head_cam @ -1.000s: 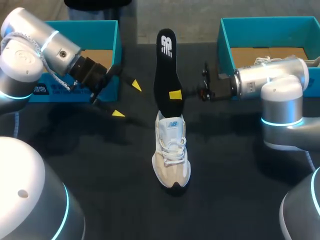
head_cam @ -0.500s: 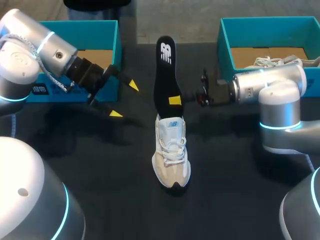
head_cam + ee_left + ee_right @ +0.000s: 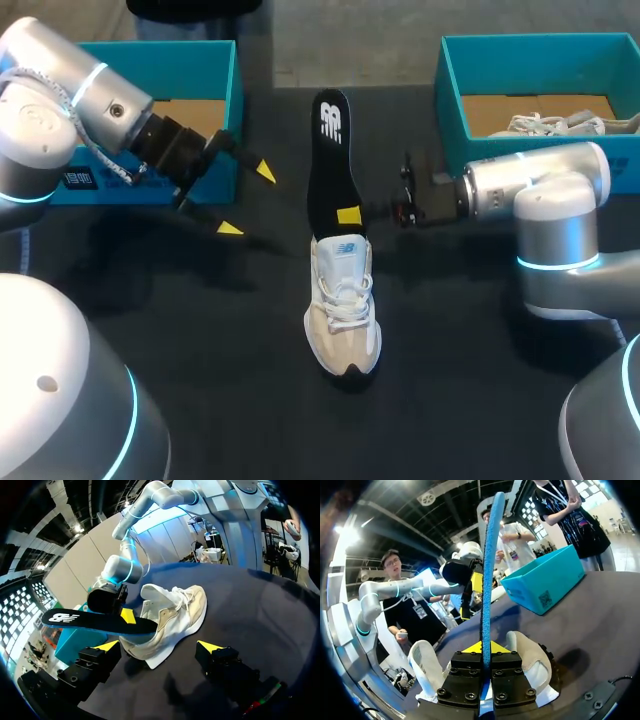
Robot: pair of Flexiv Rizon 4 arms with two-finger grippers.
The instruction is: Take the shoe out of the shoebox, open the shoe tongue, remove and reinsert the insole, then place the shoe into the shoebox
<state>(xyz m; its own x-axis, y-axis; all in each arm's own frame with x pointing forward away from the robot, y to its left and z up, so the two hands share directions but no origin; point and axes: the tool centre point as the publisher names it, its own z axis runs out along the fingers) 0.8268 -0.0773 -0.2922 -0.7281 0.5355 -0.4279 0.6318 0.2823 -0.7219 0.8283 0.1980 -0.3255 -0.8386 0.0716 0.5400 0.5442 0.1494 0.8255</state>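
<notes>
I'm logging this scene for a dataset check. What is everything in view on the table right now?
shoe: one, white and beige, at the table's middle.
insole: one, black top, blue underside, one end at the shoe's opening.
left shoebox: one, teal, at the table's far left.
right shoebox: one, teal, at the table's far right.
second shoe: one, white, inside the right shoebox.
table: one, dark.
left tool: one, yellow-tipped, open and empty, left of the insole.
right tool: one, yellow-tipped, shut on the insole.
</notes>
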